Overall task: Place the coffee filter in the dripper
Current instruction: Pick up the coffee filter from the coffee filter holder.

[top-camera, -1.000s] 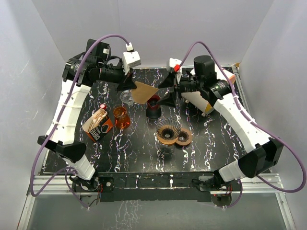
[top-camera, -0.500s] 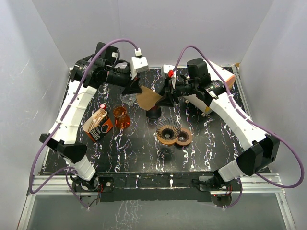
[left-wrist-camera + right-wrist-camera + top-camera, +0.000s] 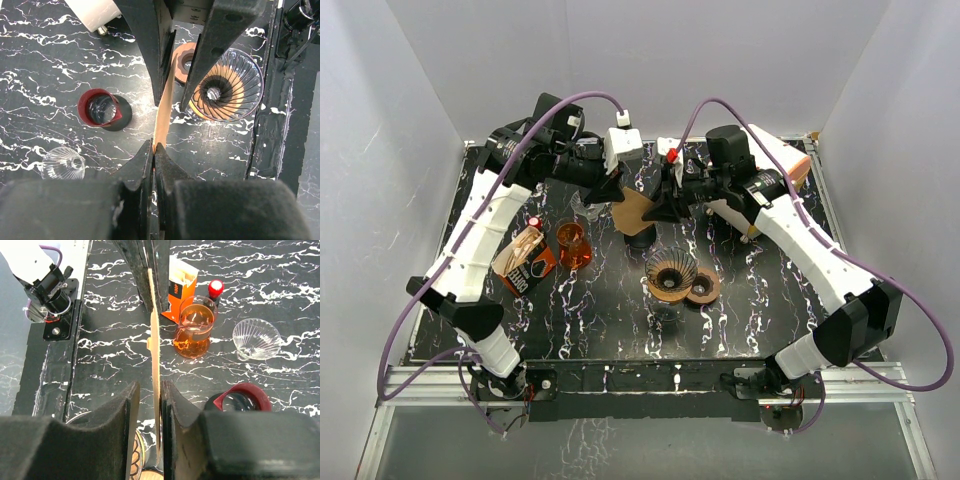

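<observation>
My left tool (image 3: pixel 153 147) was pinched fully shut on one edge of the filter (image 3: pixel 164 117), holding it on edge in the air above the back of the bench (image 3: pixel 600 320). My right tool (image 3: pixel 151 386) faced it from 3 o'clock, its jaws narrowed around the opposite edge. One jaw was against the paper and a slim gap showed at the other, so it was not clamped. Seen from above, the filter hung between the two tools, at about 11 o'clock from the dripper (image 3: pixel 671 275) and apart from it. The dripper stood on the bench.
</observation>
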`<action>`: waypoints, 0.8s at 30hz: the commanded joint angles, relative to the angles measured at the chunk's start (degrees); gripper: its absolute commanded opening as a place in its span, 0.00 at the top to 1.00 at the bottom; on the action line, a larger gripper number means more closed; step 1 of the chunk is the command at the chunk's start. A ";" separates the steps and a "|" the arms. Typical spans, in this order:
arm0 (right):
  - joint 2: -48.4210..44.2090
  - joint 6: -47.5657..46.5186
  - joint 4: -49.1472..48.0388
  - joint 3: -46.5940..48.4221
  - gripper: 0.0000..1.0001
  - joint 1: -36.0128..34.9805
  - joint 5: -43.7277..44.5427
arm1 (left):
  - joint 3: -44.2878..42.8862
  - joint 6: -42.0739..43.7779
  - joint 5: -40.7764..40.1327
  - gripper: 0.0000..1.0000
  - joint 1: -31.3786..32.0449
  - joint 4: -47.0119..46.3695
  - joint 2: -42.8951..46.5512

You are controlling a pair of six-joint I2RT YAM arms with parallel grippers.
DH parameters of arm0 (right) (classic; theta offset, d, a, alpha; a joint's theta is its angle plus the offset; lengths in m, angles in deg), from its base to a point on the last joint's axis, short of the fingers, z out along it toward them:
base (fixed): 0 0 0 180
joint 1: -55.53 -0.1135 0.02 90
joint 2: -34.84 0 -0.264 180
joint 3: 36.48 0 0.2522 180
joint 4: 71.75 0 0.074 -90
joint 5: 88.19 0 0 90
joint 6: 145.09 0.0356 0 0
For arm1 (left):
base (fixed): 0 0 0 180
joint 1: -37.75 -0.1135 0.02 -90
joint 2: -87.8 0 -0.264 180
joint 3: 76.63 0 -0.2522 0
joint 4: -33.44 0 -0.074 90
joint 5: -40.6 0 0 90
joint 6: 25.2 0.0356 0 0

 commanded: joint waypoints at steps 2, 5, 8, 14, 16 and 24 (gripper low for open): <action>-0.84 0.02 -0.68 -0.15 0.79 -0.27 0.81 | -1.61 0.67 -0.91 1.00 0.82 1.48 0.07; -0.23 -0.70 0.69 0.42 0.81 -0.33 1.35 | -1.70 0.87 -1.67 1.00 1.06 1.62 0.10; 0.18 -0.82 1.26 0.70 0.82 -0.38 1.47 | -1.69 0.98 -1.92 1.00 1.31 1.86 0.02; 0.84 -0.71 1.28 0.36 0.83 -0.88 1.63 | -1.70 0.90 -2.12 1.00 1.66 1.71 -0.29; 0.90 -0.65 1.04 0.12 0.84 -1.01 1.61 | -1.67 0.74 -2.19 1.00 1.73 1.63 -0.31; -0.36 0.29 -0.13 -1.55 1.00 -1.22 1.89 | -0.31 -0.09 -1.60 0.93 1.79 -0.03 0.82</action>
